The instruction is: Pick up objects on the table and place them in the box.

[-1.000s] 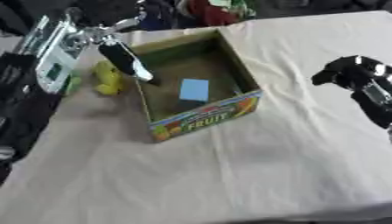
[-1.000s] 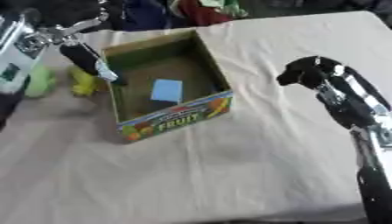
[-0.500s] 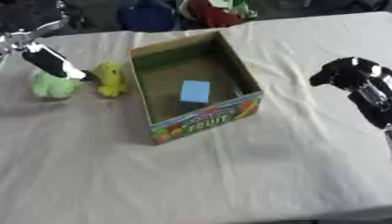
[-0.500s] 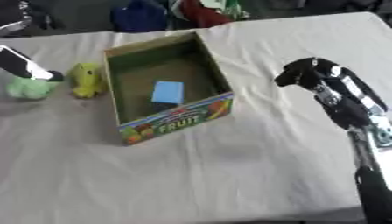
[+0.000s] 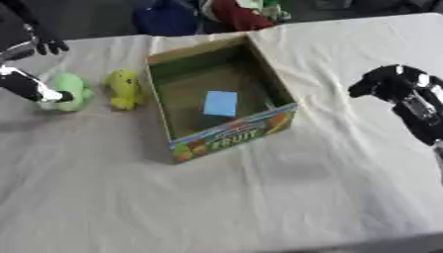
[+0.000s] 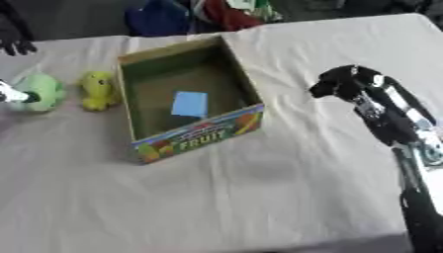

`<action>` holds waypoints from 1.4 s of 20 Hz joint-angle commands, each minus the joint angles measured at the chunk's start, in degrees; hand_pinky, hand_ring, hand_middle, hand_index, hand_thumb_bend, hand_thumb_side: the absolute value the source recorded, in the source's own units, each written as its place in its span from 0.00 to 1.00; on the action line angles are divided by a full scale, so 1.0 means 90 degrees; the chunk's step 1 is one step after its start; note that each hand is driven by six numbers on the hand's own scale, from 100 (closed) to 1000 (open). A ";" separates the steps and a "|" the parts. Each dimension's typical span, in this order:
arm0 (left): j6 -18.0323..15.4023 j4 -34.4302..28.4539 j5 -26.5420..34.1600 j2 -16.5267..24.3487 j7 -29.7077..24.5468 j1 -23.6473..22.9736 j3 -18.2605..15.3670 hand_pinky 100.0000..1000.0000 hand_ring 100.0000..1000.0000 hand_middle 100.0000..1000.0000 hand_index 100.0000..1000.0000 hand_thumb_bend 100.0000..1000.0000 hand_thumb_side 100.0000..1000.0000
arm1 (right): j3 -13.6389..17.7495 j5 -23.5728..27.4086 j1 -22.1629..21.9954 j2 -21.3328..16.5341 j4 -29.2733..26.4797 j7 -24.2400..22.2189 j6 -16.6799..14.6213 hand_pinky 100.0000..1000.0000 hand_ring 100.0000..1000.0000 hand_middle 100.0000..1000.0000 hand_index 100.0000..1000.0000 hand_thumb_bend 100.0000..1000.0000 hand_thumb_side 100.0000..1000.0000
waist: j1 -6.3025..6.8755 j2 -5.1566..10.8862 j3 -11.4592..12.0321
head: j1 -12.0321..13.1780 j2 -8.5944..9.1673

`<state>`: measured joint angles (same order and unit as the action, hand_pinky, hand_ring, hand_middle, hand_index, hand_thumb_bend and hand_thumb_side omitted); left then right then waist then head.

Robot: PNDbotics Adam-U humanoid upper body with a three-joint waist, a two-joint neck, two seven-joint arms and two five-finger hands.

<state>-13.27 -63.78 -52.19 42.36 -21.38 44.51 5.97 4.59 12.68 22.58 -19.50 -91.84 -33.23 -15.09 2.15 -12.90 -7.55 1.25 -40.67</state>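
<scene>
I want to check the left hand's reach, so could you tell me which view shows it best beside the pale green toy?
The left eye view: the left hand shows with its fingers and thumb, one fingertip above the pale green toy. In the right eye view only that fingertip and other fingers above it show at the picture's left edge, by the toy.

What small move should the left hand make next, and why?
Probably curl the left hand round the green toy. Its fingers are still above that toy, which lies outside the box beside the yellow toy. Only a blue block is inside. The right hand hangs curled, away from both toys.
</scene>
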 commanded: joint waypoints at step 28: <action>0.0159 0.1472 -0.1225 -0.0410 0.0886 0.0294 -0.0278 0.58 0.50 0.48 0.73 0.27 0.05 | 0.0069 -0.0049 0.0022 -0.0136 -0.0029 -0.0019 -0.0020 0.70 0.68 0.58 0.72 0.00 0.62 | -0.0047 0.0056 -0.0078 | -0.0066 0.0002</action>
<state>-11.82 -50.08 -62.81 37.47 -14.00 46.46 4.01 4.60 12.60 22.15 -19.50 -91.79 -33.39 -15.20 1.88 -13.18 -8.26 0.81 -40.70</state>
